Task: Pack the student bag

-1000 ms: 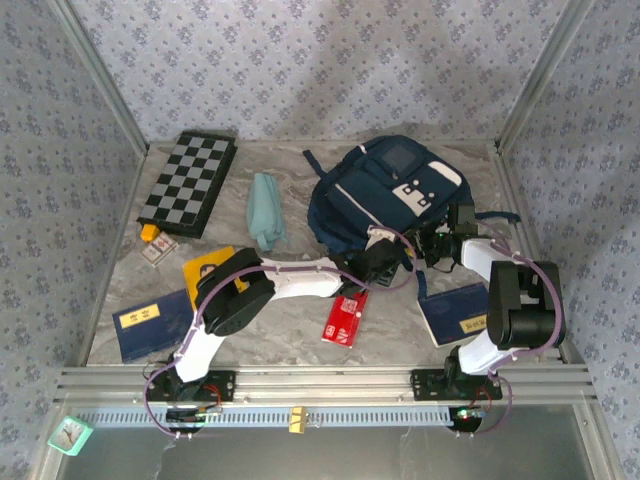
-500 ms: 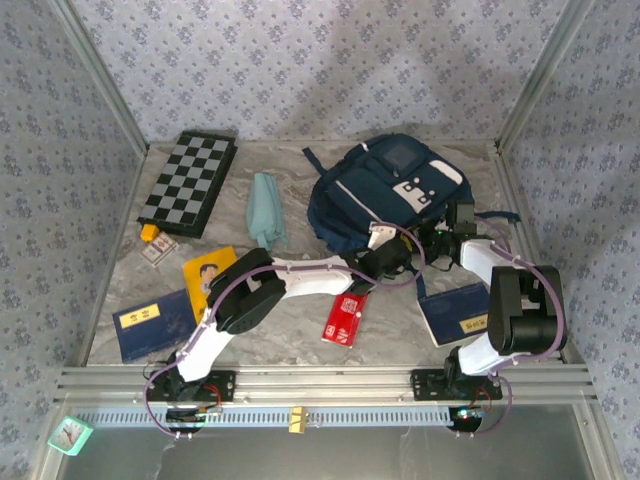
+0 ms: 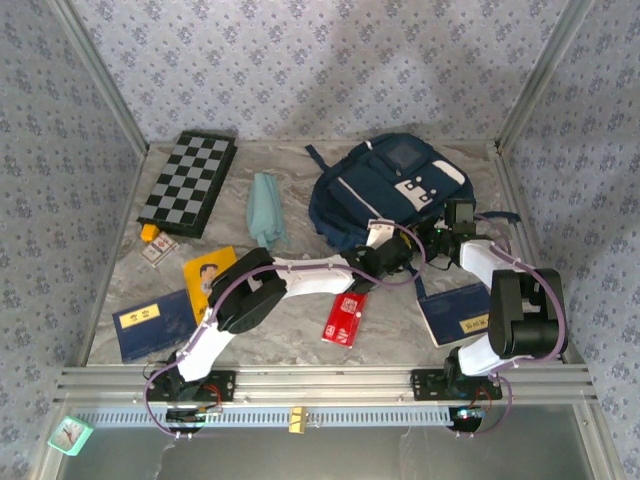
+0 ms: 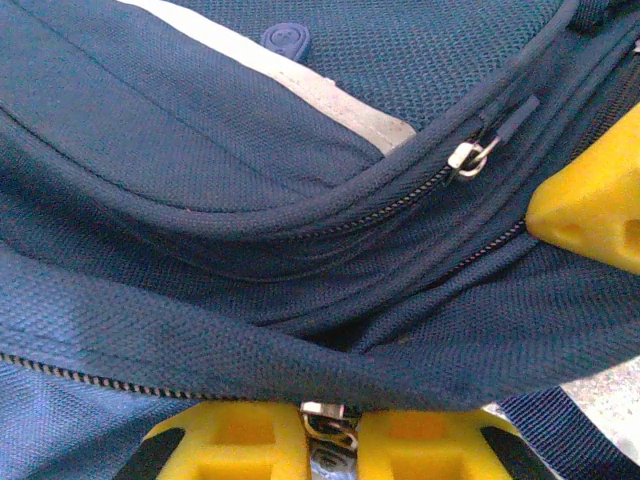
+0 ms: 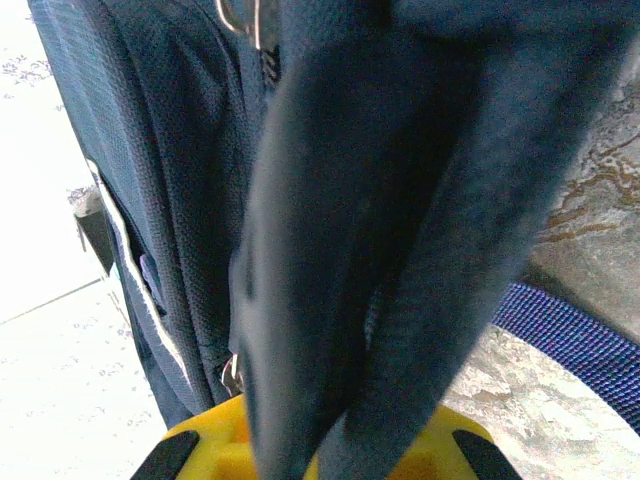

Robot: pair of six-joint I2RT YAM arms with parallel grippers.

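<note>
The student bag (image 3: 385,190) is a navy backpack with white patches, lying at the back right of the table. My left gripper (image 3: 392,252) is at its near edge. In the left wrist view the left gripper (image 4: 330,440) is shut on a metal zipper pull (image 4: 330,425), with a fold of the bag (image 4: 250,340) just above the yellow fingers. My right gripper (image 3: 433,245) is at the bag's near right corner. Seen from the right wrist, the right gripper (image 5: 320,455) is shut on a thick fold of the bag's fabric (image 5: 380,250). A second zipper pull (image 4: 470,155) lies free.
A chessboard (image 3: 190,183) lies at the back left, with a teal pouch (image 3: 265,210) beside it. A red packet (image 3: 345,318) sits under the left arm. Blue books (image 3: 152,325) (image 3: 460,312) lie near both front corners, a yellow book (image 3: 208,270) at front left. A blue strap (image 5: 570,335) trails on the table.
The left gripper has stayed at the bag's near edge and shut on the zipper pull. The right gripper has tightened on the fabric, and the bag has shifted slightly.
</note>
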